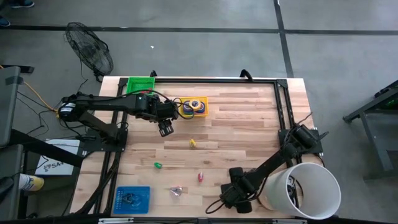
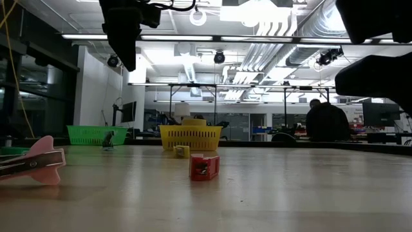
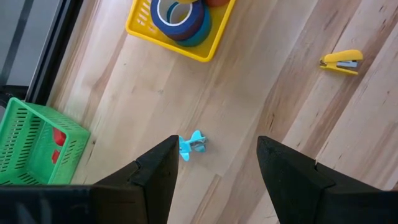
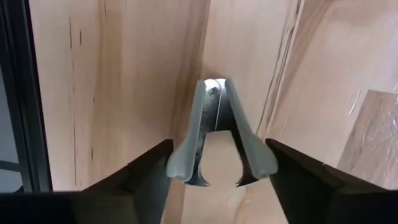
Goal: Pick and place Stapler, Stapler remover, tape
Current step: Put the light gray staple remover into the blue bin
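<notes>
Right wrist view: the right gripper (image 4: 219,171) has its jaws spread, with a grey staple remover (image 4: 219,134) lying on the desk (image 4: 112,74) between them, untouched on either side. On the desk seen from above, that gripper sits at five o'clock beside a white bucket (image 1: 311,190). The left gripper (image 1: 165,129), jaws open and empty, hovers at eleven o'clock near the yellow basket (image 1: 202,106) holding tape rolls (image 1: 188,108). A yellow stapler (image 1: 193,144) lies at the centre.

On the counter (image 1: 249,118): two baskets, yellow (image 1: 193,106) and green (image 1: 140,84), one blue tray (image 1: 132,199), a white bucket (image 1: 310,190), a stack of tape rolls (image 3: 180,18), a yellow stapler, a red stapler, and two staple removers, blue (image 3: 191,144) and grey (image 4: 217,134).
</notes>
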Robot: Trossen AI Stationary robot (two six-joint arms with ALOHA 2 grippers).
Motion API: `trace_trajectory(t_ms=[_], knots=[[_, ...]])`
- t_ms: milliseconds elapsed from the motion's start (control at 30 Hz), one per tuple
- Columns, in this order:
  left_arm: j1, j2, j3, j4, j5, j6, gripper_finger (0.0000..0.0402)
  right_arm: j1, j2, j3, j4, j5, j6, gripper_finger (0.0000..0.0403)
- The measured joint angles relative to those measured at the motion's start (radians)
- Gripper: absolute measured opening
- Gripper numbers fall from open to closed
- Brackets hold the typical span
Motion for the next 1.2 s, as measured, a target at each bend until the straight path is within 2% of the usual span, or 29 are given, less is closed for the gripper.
trace_trajectory(t_ms=[433, 667, 800, 1000, 1200], knots=[[0.0, 0.0, 0.0, 0.0, -0.002, 0.0, 0.0211, 0.001, 0.0, 0.0, -0.02, 0.001, -0.027, 0.0083], [0.0, 0.0, 0.0, 0.016, 0.003, 0.0, 0.0211, -0.009, -0.014, 0.0, -0.082, 0.033, -0.025, 0.0083], [0.0, 0.0, 0.0, 0.059, 0.021, 0.008, 0.0211, -0.035, -0.058, 0.0, -0.145, 0.115, -0.027, 0.0083], [0.0, 0.0, 0.0, 0.208, 0.109, 0.042, 0.0211, -0.12, -0.145, 0.0, -0.245, 0.241, -0.064, 0.0083], [-0.001, 0.0, 0.0, 0.394, 0.196, 0.19, 0.0211, -0.24, -0.248, 0.0, -0.254, 0.295, -0.141, 0.0083]])
